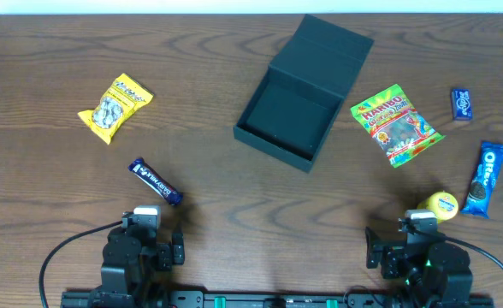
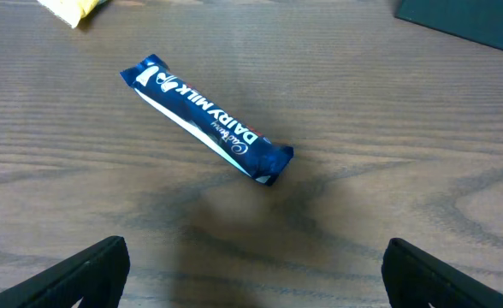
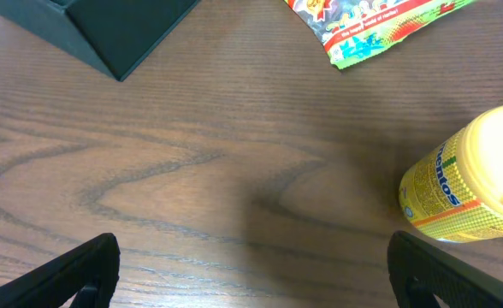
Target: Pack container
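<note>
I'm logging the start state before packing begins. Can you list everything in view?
box: 1, dark teal, back middle, lid open, nothing inside
snack packet: 1, yellow, left of the box
chocolate bar: 1, blue, front left
gummy bag: 1, yellow, red and green, right of the box
small packet: 1, blue, back right
cookie pack: 1, blue, right edge
candy tub: 1, yellow, front right
table: 1, brown wood, under everything
left gripper: 1, black, open, near the chocolate bar
right gripper: 1, black, open, near the candy tub
</note>
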`<act>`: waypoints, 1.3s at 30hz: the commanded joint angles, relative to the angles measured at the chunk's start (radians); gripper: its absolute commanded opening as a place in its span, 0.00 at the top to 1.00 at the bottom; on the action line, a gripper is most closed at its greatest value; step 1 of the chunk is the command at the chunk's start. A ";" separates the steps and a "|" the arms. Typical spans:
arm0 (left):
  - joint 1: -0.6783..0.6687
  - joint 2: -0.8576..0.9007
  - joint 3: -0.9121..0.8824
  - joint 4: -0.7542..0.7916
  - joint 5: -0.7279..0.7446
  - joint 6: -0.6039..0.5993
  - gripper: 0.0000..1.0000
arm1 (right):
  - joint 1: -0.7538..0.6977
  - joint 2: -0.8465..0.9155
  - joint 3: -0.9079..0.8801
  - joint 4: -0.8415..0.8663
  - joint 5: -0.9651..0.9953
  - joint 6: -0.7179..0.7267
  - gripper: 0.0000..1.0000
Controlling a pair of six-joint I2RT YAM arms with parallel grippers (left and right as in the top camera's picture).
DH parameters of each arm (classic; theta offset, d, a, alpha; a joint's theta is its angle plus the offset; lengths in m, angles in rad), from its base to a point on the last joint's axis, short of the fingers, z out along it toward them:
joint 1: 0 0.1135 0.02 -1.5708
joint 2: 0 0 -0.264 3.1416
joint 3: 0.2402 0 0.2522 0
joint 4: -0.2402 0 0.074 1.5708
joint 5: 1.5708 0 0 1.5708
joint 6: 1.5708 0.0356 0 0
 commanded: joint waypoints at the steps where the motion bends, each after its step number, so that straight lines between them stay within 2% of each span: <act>1: 0.006 -0.006 -0.040 -0.019 -0.011 0.008 0.05 | -0.006 -0.008 -0.006 -0.001 0.000 0.010 0.01; 30: 0.006 -0.006 -0.040 -0.019 -0.011 0.008 0.05 | -0.006 -0.008 -0.006 0.003 0.001 0.010 0.01; 36: 0.006 -0.006 -0.040 -0.019 -0.011 0.008 0.05 | -0.006 0.015 -0.006 0.035 0.000 0.010 0.01; 39: 0.006 -0.006 -0.040 -0.019 -0.011 0.008 0.04 | -0.006 0.103 -0.006 0.122 0.000 0.010 0.01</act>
